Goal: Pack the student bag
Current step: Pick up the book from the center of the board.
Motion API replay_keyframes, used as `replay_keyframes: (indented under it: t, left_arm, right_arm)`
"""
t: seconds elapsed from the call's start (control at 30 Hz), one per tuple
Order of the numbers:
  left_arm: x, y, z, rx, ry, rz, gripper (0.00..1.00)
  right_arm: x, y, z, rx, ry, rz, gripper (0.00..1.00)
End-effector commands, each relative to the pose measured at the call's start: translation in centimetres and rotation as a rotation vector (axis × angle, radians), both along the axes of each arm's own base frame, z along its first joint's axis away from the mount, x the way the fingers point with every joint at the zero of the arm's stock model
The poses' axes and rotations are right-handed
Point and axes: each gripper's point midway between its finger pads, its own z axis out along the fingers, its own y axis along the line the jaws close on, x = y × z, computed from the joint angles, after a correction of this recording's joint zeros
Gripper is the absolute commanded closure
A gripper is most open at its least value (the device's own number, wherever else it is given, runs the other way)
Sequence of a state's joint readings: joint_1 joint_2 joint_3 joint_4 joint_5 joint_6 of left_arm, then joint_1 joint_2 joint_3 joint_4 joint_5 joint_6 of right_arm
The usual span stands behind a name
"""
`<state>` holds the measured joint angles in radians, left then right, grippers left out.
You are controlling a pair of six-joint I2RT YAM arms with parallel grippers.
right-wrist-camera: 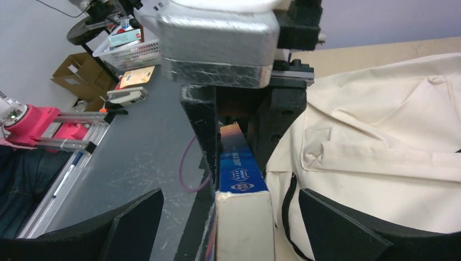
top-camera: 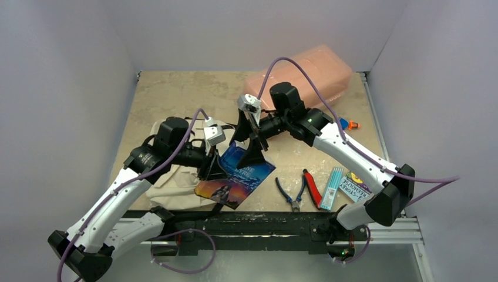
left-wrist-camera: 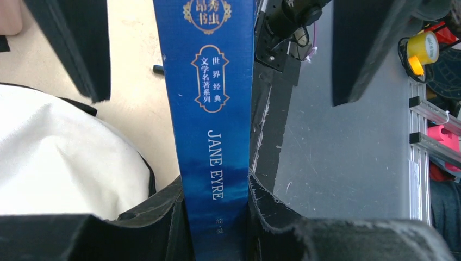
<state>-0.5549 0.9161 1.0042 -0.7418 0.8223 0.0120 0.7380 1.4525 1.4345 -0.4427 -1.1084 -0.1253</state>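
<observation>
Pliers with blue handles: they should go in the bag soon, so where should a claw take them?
Probably pinch the pliers at the neck, where both handles meet, coming straight down. They lie flat on the table with the handles splayed apart, so the neck is the narrowest part.

The left claw (right-wrist-camera: 236,155) grips a blue book (right-wrist-camera: 242,215) edge-on, just beside the student bag (right-wrist-camera: 391,152).
</observation>
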Motion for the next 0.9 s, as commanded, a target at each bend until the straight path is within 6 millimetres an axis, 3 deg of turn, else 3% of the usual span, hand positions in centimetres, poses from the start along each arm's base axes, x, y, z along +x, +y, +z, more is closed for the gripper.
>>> replay_keyframes:
  t: [0.0,0.27,0.4,0.47,0.53,0.6,0.7,0.77,0.87]
  left_arm:
    - [0.0,-1.2,6.6,-0.177,-0.213,-0.089,1.00]
    - [0.7,-0.8,6.8,-0.145,-0.252,-0.051,1.00]
    - [1.5,-0.7,6.7,-0.131,-0.257,-0.011,1.00]
    - [2.4,-0.5,6.8,-0.114,-0.252,0.052,0.99]
    - [3.9,0.0,6.8,-0.087,-0.248,0.157,0.82]
    - [7.3,1.7,6.6,-0.029,-0.261,0.390,0.64]
    - [12.7,8.4,5.2,0.110,-0.221,0.951,0.43]
    - [13.8,11.8,3.8,0.166,-0.142,1.188,0.40]
    - [14.1,11.5,1.9,0.180,-0.048,1.207,0.40]
  right_arm:
    - [0.2,0.2,-1.1,-0.019,-0.007,-0.004,0.02]
    - [-1.9,-0.7,-3.9,-0.074,0.124,0.092,0.34]
    - [-1.8,-0.6,-4.7,-0.104,0.168,0.080,0.63]
    - [-1.1,-0.4,-5.2,-0.136,0.180,0.036,0.85]
    - [0.3,-0.3,-6.2,-0.186,0.176,-0.060,1.00]
    - [3.1,-0.6,-7.0,-0.227,0.153,-0.234,1.00]
    - [8.4,-3.4,-8.1,-0.279,0.121,-0.594,1.00]
    - [10.1,-5.3,-7.4,-0.255,0.084,-0.738,1.00]
    - [11.1,-7.9,-5.7,-0.184,0.064,-0.880,1.00]
